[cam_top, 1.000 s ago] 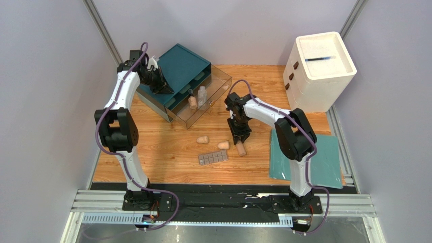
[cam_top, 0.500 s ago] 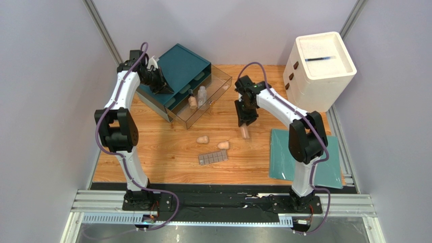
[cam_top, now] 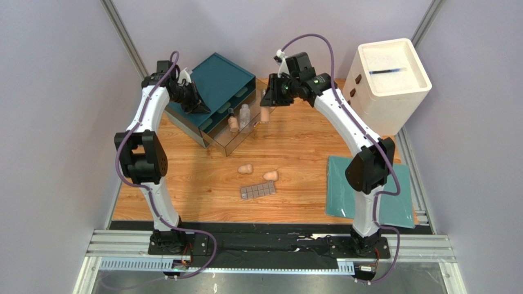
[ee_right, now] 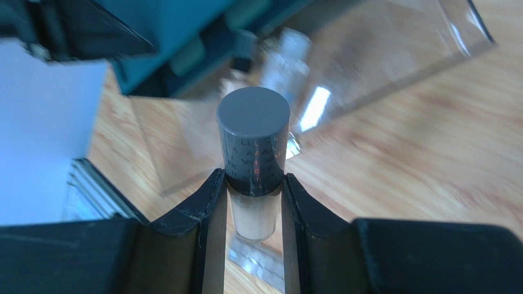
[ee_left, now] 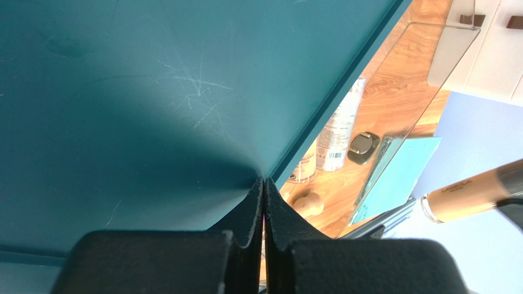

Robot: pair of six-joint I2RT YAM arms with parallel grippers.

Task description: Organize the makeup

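Observation:
My right gripper (cam_top: 268,103) is shut on a beige bottle (ee_right: 253,166) with a dark grey cap and holds it above the clear pulled-out drawer (cam_top: 261,119); the bottle also shows in the top view (cam_top: 265,114) and the left wrist view (ee_left: 466,196). Two more bottles (cam_top: 239,119) lie inside that drawer. Two peach sponges (cam_top: 245,168) (cam_top: 270,176) and the grey-brown palette (cam_top: 258,192) lie on the wood table. My left gripper (ee_left: 264,184) is shut and empty, its tips resting on top of the teal drawer box (cam_top: 215,92).
A white drawer unit (cam_top: 387,82) stands at the back right. A flat teal mat (cam_top: 374,193) lies at the right front. Grey walls close in on both sides.
My right gripper has lifted the beige bottle off the table near the sponges and carried it back and left to above the clear drawer. The left arm has not moved.

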